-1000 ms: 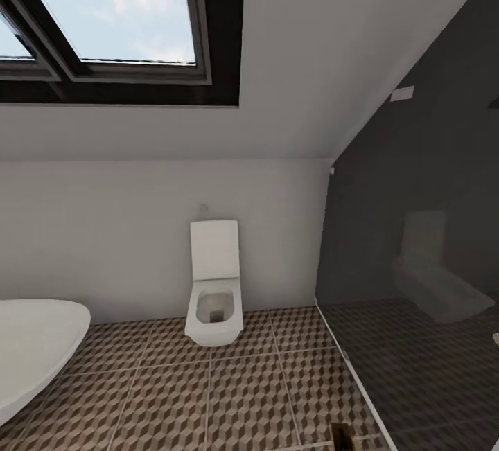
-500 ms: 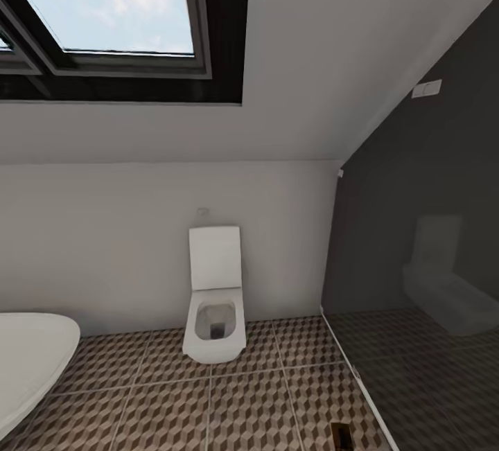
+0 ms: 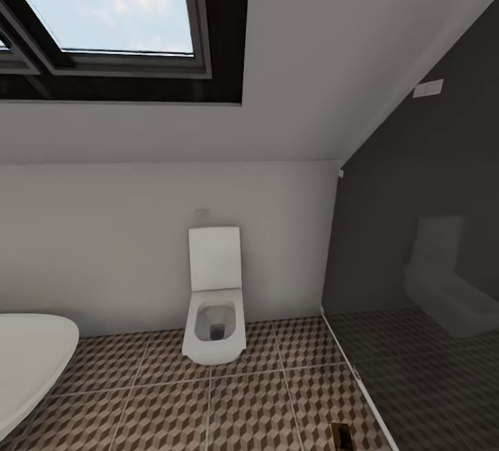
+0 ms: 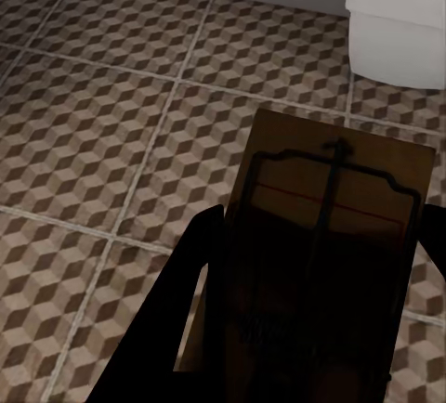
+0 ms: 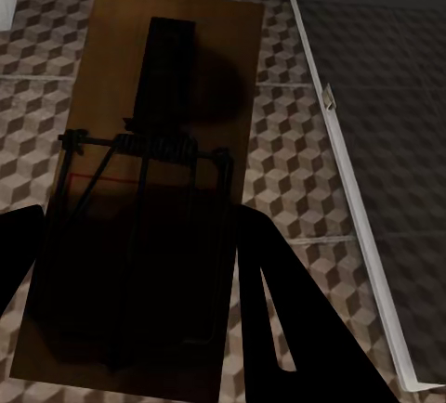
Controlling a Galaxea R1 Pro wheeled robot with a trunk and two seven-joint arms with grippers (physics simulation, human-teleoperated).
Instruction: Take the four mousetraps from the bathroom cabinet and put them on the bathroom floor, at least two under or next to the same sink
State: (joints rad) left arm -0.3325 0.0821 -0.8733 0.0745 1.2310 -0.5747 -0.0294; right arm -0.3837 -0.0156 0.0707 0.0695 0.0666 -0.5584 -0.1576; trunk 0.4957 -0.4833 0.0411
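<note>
While you face the white wall-hung toilet [image 3: 215, 302], each arm carries a flat tan wooden mousetrap: left fingers [image 4: 200, 264] clamp one [image 4: 325, 236], right fingers [image 5: 265, 282] clamp another [image 5: 149, 189], both held above the cube-patterned tiled bathroom floor [image 3: 256, 402], evidently for placing on that floor.

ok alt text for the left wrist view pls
A tan mousetrap with dark wire is held between the left gripper's dark jaws, above the cube-patterned bathroom floor. A white toilet base stands beyond it.
</note>
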